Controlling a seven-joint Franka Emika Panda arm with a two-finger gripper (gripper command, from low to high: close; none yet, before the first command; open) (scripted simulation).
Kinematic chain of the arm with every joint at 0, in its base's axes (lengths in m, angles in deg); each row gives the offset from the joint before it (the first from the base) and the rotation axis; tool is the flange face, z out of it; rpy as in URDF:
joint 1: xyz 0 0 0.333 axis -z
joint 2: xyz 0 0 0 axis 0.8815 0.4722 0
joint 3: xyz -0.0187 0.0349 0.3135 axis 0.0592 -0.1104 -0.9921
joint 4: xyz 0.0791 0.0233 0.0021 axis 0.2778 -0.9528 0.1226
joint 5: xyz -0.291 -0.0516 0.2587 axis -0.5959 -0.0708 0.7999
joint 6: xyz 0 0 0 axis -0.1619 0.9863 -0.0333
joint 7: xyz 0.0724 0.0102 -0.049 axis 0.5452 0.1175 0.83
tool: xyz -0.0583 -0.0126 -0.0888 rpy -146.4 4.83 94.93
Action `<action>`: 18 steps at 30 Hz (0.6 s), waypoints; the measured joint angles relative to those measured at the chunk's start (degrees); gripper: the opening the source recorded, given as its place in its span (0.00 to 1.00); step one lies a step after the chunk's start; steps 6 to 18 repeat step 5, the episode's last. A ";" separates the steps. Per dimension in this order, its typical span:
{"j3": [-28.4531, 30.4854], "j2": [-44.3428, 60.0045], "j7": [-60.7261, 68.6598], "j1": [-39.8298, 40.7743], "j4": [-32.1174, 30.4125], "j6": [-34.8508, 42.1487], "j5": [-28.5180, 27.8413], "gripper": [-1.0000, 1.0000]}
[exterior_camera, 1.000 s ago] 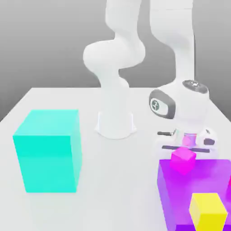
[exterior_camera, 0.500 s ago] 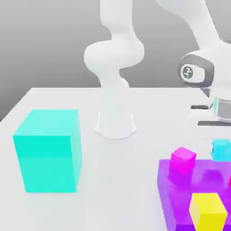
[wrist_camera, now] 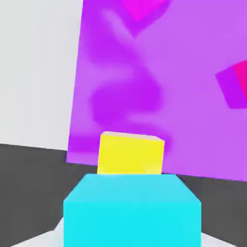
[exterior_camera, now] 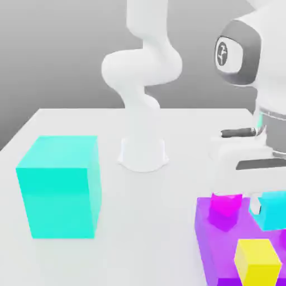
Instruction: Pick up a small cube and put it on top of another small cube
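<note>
As tool [exterior_camera: 270, 209] grips cyan cube [wrist_camera: 132, 224], platform [exterior_camera: 220, 254] beneath

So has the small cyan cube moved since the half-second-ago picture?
Yes: the small cyan cube has moved down in the exterior view, now beside the magenta cube, closer to the yellow cube.

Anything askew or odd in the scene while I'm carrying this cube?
Nothing looks spilled or damaged. One oddity: the small yellow block sits right at the near edge of the flat purple block, so it could perhaps be knocked off. The small cyan cube looks level in the tool.
</note>
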 joint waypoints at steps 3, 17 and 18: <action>-0.22 2.76 0.71 0.04 -1.12 -3.70 0.31 1.00; -0.22 2.76 0.71 0.04 -1.12 -3.70 0.31 1.00; -0.22 2.76 0.71 0.04 -1.12 -3.70 0.31 1.00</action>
